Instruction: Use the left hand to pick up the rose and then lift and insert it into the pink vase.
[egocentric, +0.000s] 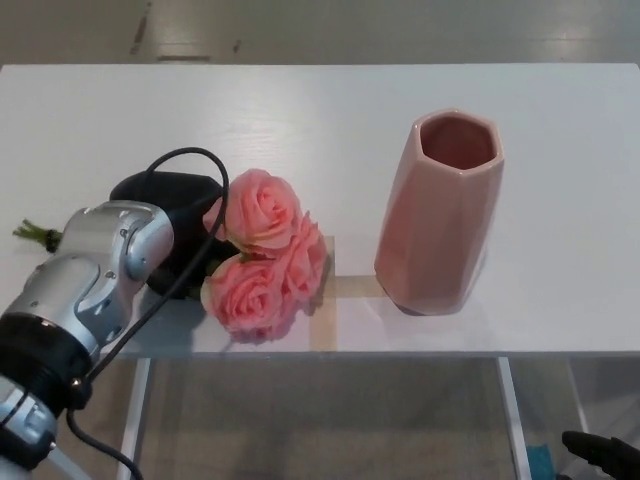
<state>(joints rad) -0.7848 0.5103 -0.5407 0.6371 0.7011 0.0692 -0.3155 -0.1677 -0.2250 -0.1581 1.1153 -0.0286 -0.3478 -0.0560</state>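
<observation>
A bunch of pink roses (258, 255) lies on the white table (330, 120), blooms toward the vase. Its stem ends (35, 232) stick out at the far left. My left hand (178, 215) sits over the stems and leaves just left of the blooms, closed around them and partly hidden behind my silver wrist (105, 265). The pink faceted vase (440, 215) stands upright to the right of the roses, its mouth open, about a hand's width from the blooms. Only a black tip of my right hand (600, 455) shows, at the bottom right below the table.
A black cable (190, 160) loops from my wrist over the hand. The table's front edge (330, 352) runs just below the roses and vase. A tan tape strip (335, 300) marks the table between them. Floor and table legs show beneath.
</observation>
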